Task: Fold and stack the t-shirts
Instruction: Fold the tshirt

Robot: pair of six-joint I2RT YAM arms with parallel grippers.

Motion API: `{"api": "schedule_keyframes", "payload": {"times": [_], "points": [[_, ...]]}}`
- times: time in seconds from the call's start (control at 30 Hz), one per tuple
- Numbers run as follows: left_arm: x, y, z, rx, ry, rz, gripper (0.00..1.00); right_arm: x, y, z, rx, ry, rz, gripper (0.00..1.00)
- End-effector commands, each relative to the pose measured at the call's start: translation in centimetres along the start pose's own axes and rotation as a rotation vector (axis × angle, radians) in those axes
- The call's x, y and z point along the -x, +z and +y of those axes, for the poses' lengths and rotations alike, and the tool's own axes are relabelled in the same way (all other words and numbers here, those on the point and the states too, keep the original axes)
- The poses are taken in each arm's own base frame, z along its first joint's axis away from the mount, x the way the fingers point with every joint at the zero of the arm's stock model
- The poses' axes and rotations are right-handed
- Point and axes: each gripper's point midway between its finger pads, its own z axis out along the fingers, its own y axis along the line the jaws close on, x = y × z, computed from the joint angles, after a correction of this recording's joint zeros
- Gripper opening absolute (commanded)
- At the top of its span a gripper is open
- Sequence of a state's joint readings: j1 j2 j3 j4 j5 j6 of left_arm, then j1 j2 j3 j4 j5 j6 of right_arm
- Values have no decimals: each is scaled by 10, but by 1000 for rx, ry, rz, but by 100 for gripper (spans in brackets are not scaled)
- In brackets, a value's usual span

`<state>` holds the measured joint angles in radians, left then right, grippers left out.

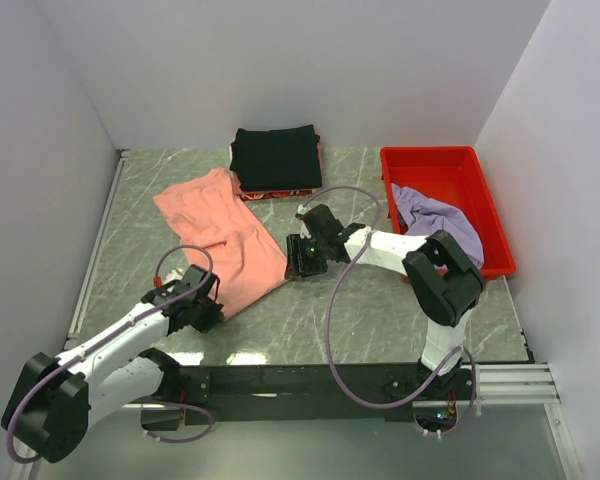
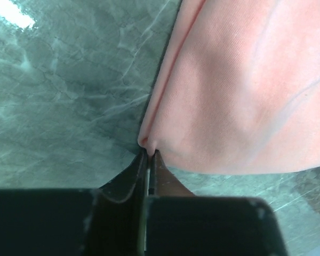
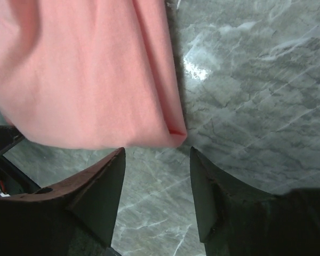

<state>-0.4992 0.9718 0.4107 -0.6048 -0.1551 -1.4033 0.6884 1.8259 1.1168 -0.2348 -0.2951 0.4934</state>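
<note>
— Grey-green marble-look table [image 1: 380, 310], white walls [image 1: 380, 70] round it. Why's the salmon-pink t-shirt [image 1: 220, 235] lying diag. across the left half like that?

— Looks mid-fold to me. See the left gripper [image 2: 149, 154]? It's clamped tight on the shirt's near corner, cloth puckered right at the tips, no gap btw the fingers. I'd guess that's the pinch for lifting that edge over.

— And the right gripper [image 3: 157, 152]?

— Fingers spread apart, nothing in them. The shirt's other near corner lies flat on the table just ahead of the tips, not btw them. Prob. lining up for a grab so both corners can go up together.

— Other shirts?

— At the back is the black t-shirt [image 1: 275, 158], a neat rectangle right beside the pink one's far end. Reads as the top of the stack, imo. Over on the right the lavender t-shirt [image 1: 435, 215] sits crumpled in the red tray [image 1: 450, 160], well apart from both grippers. Not folded yet, so plenty left to do, I'd say.
</note>
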Motion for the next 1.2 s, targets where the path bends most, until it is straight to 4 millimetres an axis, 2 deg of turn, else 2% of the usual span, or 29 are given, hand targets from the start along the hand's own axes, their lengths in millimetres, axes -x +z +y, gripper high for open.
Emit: {"api": "schedule_keyframes", "payload": {"times": [0.0,0.13,0.2,0.27,0.33,0.43,0.5,0.77,0.8,0.87,1.0,1.17], "points": [[4,3,19,62,18,-34,1,10,6,5,22,2,-12,58],[3,2,19,33,23,-35,1,5,10,3,27,3,13,49],[3,2,19,21,20,-37,1,3,12,5,43,-1,25,31],[4,0,14,-17,19,-41,1,1,14,6,57,-15,32,25],[5,-1,13,-27,25,-44,1,3,16,6,58,-16,34,24],[4,-1,14,-17,39,-40,1,1,18,9,75,-22,53,14],[6,-1,15,1,45,-50,1,2,17,10,81,-27,48,1],[2,-15,16,-4,139,-12,1,-11,-3,3,52,-71,73,0],[-2,-17,20,0,147,2,1,-13,-10,3,43,-78,73,0],[-12,-25,9,-84,156,46,1,-22,-17,-5,11,-82,90,0],[-21,-40,2,-146,158,86,1,-32,-35,-8,-5,-91,95,0],[-33,-54,5,-153,175,137,1,-47,-57,-18,-53,-118,111,0]]}}
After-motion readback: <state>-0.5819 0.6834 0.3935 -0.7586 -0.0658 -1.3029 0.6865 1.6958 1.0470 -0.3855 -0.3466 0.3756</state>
